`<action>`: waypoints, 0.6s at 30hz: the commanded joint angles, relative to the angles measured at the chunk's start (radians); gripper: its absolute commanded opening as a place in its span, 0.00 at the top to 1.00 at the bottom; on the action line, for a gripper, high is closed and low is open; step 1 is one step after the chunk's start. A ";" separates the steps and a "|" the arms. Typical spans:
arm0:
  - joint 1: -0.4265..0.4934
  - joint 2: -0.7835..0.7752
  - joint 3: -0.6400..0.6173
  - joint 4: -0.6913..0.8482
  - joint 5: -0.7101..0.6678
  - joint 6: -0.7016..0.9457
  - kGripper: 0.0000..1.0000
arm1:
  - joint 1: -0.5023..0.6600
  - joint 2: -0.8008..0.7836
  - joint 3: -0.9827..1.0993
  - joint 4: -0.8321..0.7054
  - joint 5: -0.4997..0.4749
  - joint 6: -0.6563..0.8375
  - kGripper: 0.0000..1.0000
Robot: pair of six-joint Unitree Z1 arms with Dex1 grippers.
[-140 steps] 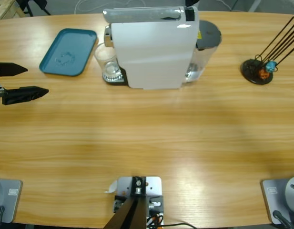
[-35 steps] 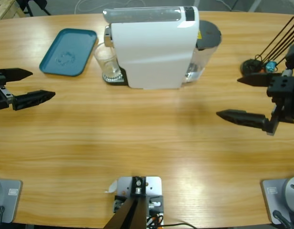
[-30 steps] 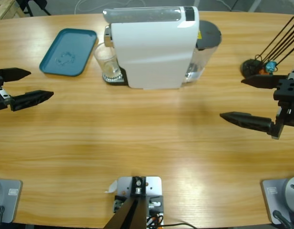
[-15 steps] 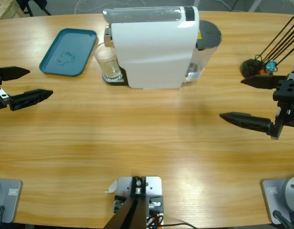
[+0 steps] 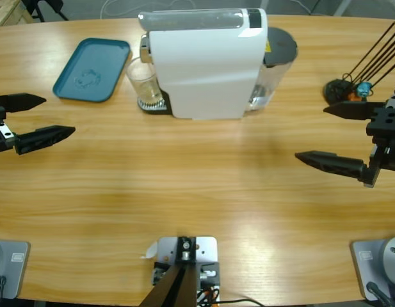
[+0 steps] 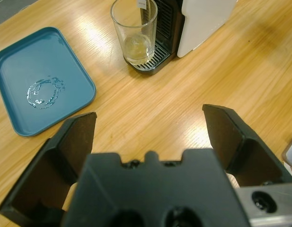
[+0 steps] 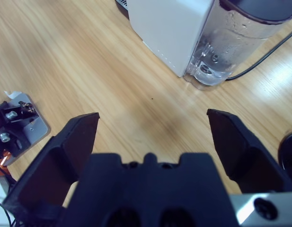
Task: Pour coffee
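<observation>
No readable labels. We see both claws, left claw [image 5: 42, 116] and right claw [image 5: 325, 133], spread wide, empty; glass [image 6: 135, 32] with coffee [image 6: 136, 46] sits under the coffee machine [image 5: 207, 61] at 12 o'clock.

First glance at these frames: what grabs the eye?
The big white coffee machine at the table's far edge, with a clear glass on its drip tray holding a shallow bit of pale coffee. A teal tray lies just beside the glass. Both hands, left and right, hang open and empty on opposite sides.
</observation>
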 commanded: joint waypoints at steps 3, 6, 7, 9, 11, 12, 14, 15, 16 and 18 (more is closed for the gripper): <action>-0.014 0.042 0.032 -0.026 -0.012 -0.005 0.03 | 0.012 -0.011 0.036 -0.017 0.006 0.009 0.00; -0.015 0.039 0.034 -0.028 -0.013 -0.005 0.03 | 0.012 -0.011 0.036 -0.017 0.008 0.009 0.00; -0.015 0.036 0.035 -0.028 -0.012 -0.005 0.03 | 0.012 -0.011 0.036 -0.017 0.008 0.009 0.00; -0.015 0.027 0.037 -0.028 -0.012 -0.005 0.03 | 0.012 -0.010 0.036 -0.017 0.007 0.009 0.00; -0.014 0.012 0.040 -0.028 -0.009 -0.005 0.04 | 0.012 -0.007 0.036 -0.018 0.008 0.009 0.00; -0.015 0.006 0.042 -0.028 -0.006 -0.005 0.06 | 0.012 -0.007 0.036 -0.018 0.008 0.009 0.00; -0.015 0.008 0.042 -0.029 -0.006 -0.005 0.07 | 0.012 -0.007 0.036 -0.018 0.009 0.009 0.00; -0.014 0.013 0.042 -0.031 -0.006 -0.005 0.07 | 0.012 -0.006 0.036 -0.018 0.009 0.009 0.00; -0.014 0.018 0.042 -0.032 -0.006 -0.005 0.07 | 0.012 -0.005 0.036 -0.018 0.009 0.009 0.00; -0.015 0.028 0.042 -0.034 -0.007 -0.005 0.07 | 0.012 -0.005 0.036 -0.018 0.011 0.009 0.00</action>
